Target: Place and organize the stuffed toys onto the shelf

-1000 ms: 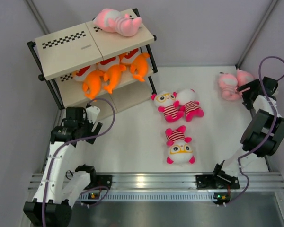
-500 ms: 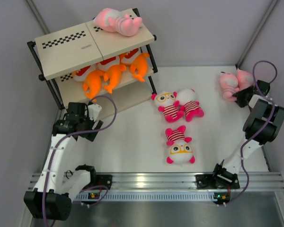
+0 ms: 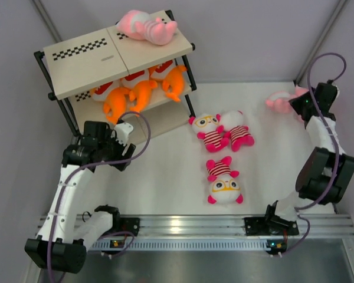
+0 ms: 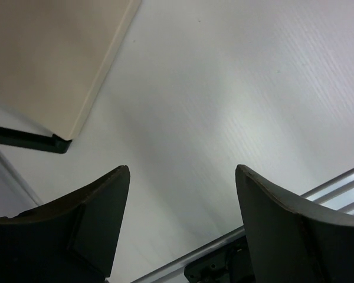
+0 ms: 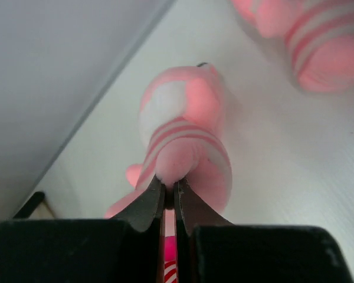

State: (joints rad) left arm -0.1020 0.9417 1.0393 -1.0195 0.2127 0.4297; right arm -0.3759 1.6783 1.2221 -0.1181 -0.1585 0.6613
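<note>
The shelf (image 3: 82,65) stands at the back left. One pale pink toy (image 3: 146,26) lies on its top board and three orange toys (image 3: 140,91) fill the middle tier. Three white-headed striped toys (image 3: 224,183) lie mid-table. At the back right my right gripper (image 5: 170,186) is shut on a limb of a pink striped toy (image 5: 183,130), which also shows in the top view (image 3: 280,101). Another pink toy (image 5: 307,41) lies just beyond it. My left gripper (image 4: 183,177) hangs open and empty over bare table by the shelf's lowest board (image 4: 41,53).
Grey walls close in the table on the left, back and right; the right arm (image 3: 321,135) is close to the right wall. An aluminium rail (image 3: 189,227) with the arm bases runs along the near edge.
My right gripper closed on the pink toy and pulled it up and left, away from its neighbour. The left arm swung a little right, towards the shelf's front.
</note>
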